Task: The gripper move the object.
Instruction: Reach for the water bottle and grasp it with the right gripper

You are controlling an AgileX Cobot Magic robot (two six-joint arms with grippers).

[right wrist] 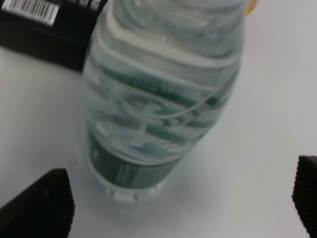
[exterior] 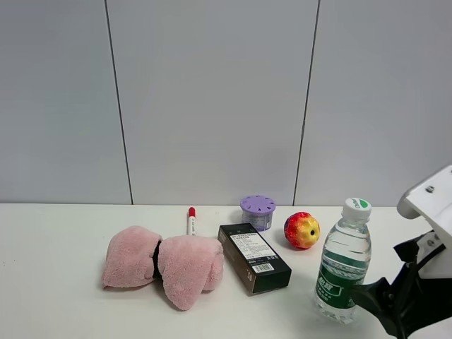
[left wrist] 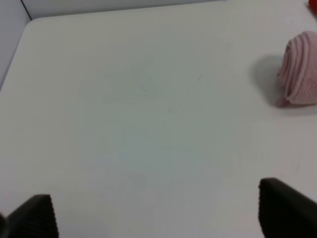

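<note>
At the right end of the surface (exterior: 56, 311), your bottle (exterior: 344, 265) stands upright with its white cap on, just right of the black box (exterior: 254, 258) and nearer the camera than the apple (exterior: 301, 229). Your right end effector (exterior: 380, 305) sits low beside it, fingers spread wide, the bottle facing the gap and not gripped. Your left end effector (left wrist: 158, 210) hangs spread above bare surface, the pink cloth (left wrist: 299, 69) off to one side.

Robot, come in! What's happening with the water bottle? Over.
Right gripper open, at water bottle. Bottle upright, not gripped. Left gripper open. Black box nearby.
</note>
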